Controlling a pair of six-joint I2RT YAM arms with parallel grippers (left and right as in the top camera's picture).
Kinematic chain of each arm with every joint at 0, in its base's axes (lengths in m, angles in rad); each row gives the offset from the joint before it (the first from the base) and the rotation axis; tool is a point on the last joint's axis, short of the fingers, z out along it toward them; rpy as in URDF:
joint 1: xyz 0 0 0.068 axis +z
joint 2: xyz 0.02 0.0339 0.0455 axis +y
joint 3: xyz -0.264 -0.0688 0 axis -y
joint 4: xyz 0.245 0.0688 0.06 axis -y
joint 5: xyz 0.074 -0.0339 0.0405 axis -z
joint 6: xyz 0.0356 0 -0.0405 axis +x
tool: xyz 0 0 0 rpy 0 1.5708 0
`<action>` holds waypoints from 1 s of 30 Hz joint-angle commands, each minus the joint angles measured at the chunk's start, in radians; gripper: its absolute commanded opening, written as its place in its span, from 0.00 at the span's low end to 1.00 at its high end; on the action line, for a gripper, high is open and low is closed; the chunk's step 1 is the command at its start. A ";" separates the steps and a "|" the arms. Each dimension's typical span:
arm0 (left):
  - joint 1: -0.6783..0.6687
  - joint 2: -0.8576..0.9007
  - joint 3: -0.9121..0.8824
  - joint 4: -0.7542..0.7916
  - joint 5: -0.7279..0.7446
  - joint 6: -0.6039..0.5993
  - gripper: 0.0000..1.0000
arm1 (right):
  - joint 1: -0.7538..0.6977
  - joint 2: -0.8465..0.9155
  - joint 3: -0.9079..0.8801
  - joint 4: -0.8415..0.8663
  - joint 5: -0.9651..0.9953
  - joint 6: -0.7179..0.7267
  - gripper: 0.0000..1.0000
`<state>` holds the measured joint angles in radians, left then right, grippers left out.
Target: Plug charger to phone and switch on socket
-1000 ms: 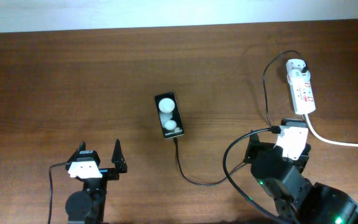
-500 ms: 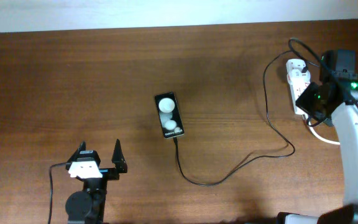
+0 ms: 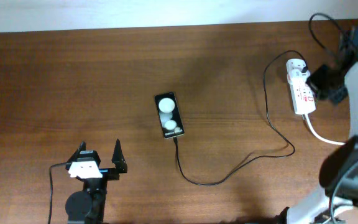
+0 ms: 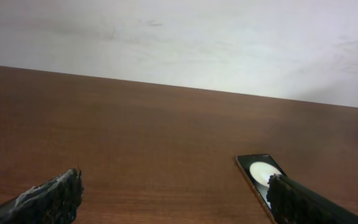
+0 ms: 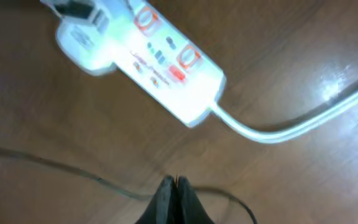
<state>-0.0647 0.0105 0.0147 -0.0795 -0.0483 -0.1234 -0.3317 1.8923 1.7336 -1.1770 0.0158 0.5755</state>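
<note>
Hunting for anything to read. The phone point(image 3: 169, 116) has a tiny line of white lettering near its lower end, too small for me to make out from overhead. On the socket point(image 5: 148, 59), seen from my right wrist, I get red marks and small grey print, all blurred. Nothing legible.

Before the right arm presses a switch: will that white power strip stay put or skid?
The white elongated power strip lies flat on the glossy wooden table, so a sideways push probably skids it. Its thick white cord looks stiff and may pivot it. A straight-down press should hold it.
</note>
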 commanded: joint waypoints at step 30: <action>0.004 -0.003 -0.006 0.001 0.008 0.013 0.99 | -0.043 0.455 0.271 0.205 -0.115 0.028 0.04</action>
<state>-0.0647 0.0101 0.0147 -0.0788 -0.0483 -0.1234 -0.3752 2.3333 1.9614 -0.9676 -0.0444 0.5987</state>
